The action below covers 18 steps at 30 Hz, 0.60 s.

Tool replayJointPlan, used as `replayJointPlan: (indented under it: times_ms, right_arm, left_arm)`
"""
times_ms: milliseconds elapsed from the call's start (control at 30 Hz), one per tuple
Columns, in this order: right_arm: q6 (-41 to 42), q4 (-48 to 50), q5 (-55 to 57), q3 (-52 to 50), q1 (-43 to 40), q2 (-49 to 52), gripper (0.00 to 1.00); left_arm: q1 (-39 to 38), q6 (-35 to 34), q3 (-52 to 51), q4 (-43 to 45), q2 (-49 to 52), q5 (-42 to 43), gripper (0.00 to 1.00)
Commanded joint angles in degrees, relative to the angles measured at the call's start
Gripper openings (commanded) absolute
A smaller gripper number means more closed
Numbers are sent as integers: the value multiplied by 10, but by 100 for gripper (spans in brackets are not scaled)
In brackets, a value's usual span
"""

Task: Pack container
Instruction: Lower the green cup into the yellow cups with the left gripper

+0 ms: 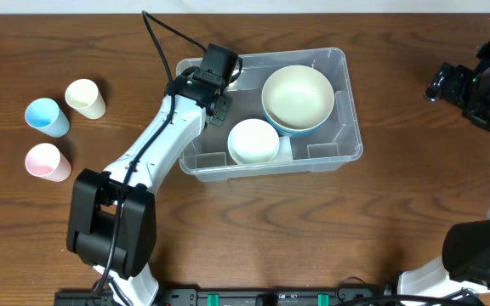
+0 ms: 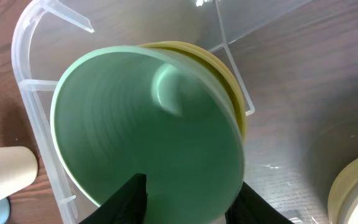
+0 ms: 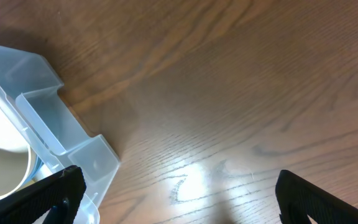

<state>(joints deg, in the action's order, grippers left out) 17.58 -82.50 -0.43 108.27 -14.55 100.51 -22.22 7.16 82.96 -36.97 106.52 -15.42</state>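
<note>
The clear plastic container (image 1: 347,102) stands mid-table. Inside are a cream bowl (image 1: 298,95) nested in a blue one and a smaller white bowl (image 1: 253,140). My left gripper (image 1: 219,100) hangs over the container's left end. In the left wrist view its fingers (image 2: 129,202) are closing on a mint green cup (image 2: 148,124), its mouth towards the camera. The cup sits in a yellow cup (image 2: 234,93) by the container's corner wall (image 2: 33,106). My right gripper (image 1: 449,85) stands open over bare table to the container's right; no part of it (image 3: 179,193) touches the container corner (image 3: 42,112).
Three loose cups stand on the table at the far left: cream (image 1: 85,98), blue (image 1: 47,117) and pink (image 1: 47,161). The left arm crosses the container's left rim. A cream bowl's rim (image 2: 356,193) shows at the lower right of the left wrist view.
</note>
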Motion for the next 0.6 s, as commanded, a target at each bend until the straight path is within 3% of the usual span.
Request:
replayJointPlan:
  times_ms: [0, 367, 567]
  right_arm:
    - [6, 0, 0, 7, -1, -3, 99]
    - [6, 0, 0, 7, -1, -3, 99]
    - [6, 0, 0, 7, -1, -3, 99]
  left_arm:
    - [3, 5, 5, 3, 5, -5, 40]
    - [3, 5, 5, 8, 5, -5, 11]
    - [2, 5, 5, 8, 5, -5, 6]
